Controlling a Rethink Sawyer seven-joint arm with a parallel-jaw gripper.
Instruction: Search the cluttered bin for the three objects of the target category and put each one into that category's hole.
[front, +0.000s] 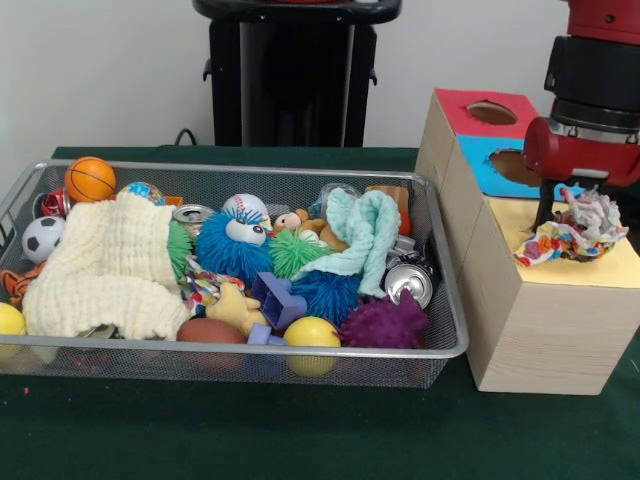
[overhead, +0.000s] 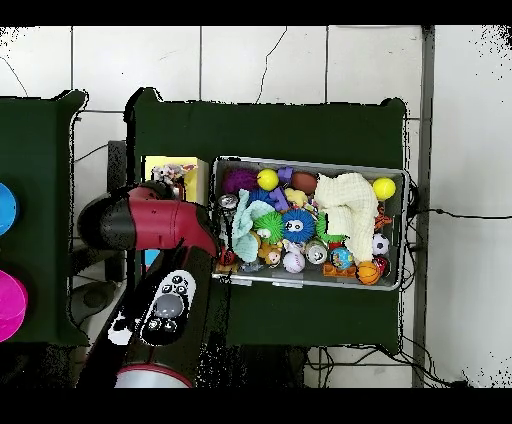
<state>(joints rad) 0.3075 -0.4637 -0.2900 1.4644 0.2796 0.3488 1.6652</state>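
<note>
Hanging over the yellow section of the wooden box (front: 540, 330), my gripper (front: 572, 215) sits right at a multicoloured rope toy (front: 572, 232) that lies on that yellow top; the fingers are buried behind the knotted fabric, so I cannot tell whether they are spread or pinched on it, only that they meet the toy. The box top has three coloured sections: red with a hole (front: 492, 112), blue with a hole (front: 517, 165) partly behind my wrist, and the yellow one where the toy covers the middle. Beside the box stands the wire mesh bin (front: 440, 300), crowded. In it I count two yellow balls (front: 311, 333), one at the near rim and one at the left edge, one small basketball (front: 90, 178), one soccer ball (front: 42, 238), one baseball (front: 246, 206), one brown football (front: 210, 330), two crushed cans (front: 408, 283), one blue fuzzy ball with googly eyes (front: 232, 245), two green spiky balls (front: 297, 250), one purple spiky ball (front: 385, 322), a cream knitted cloth (front: 105, 265) and a mint-green cloth (front: 362, 235). The front view alone shows the holes; from overhead my red arm (overhead: 160, 225) covers most of the box, leaving only the yellow corner with the toy, but that view shows most of the green table (overhead: 300, 130).
</note>
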